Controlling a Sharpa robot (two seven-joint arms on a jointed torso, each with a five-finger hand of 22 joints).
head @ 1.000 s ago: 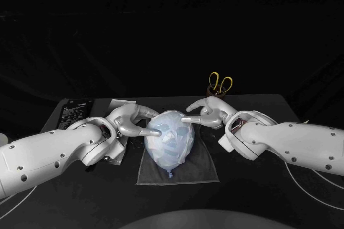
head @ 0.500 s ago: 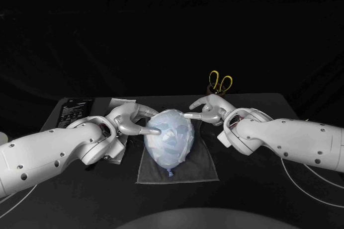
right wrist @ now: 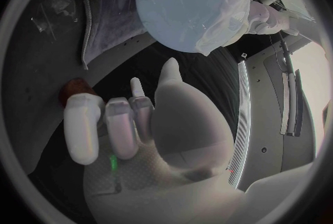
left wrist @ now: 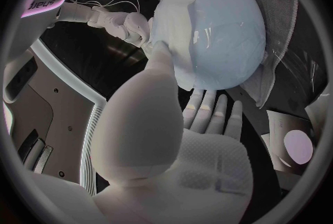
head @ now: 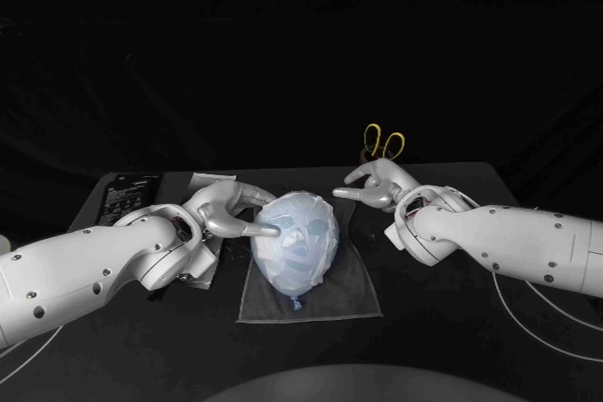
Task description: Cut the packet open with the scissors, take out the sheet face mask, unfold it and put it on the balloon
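Lying in the middle of the black table [head: 477, 332] is the balloon [head: 287, 280], on its side on a grey cloth [head: 346, 297]. The face mask [head: 306, 232] is spread over the top of the balloon, and you can see its eye holes and mouth hole. The knot of the balloon points toward the robot.

The left hand [head: 226, 212] is just beside the balloon on its left side. One finger sticks out and its tip touches the mask near the edge. The hand holds the balloon's side and its fingers are spread apart. In the left wrist view the hand [left wrist: 173, 140] reaches one thick finger up to the edge of the balloon [left wrist: 215, 29], and its other fingers lie flat and straight near the cloth.

The right hand [head: 375, 187] is near the far right side of the balloon. It is close to the mask but not touching it. It holds nothing. In the right wrist view this hand [right wrist: 139, 124] has some fingers bent in and others sticking out toward the balloon [right wrist: 191, 1], with gaps between them.

Behind the right hand, the scissors [head: 384, 143] stand up with their yellow handles on top. The packet [head: 130, 193] lies flat at the far left of the table, well apart from the balloon.
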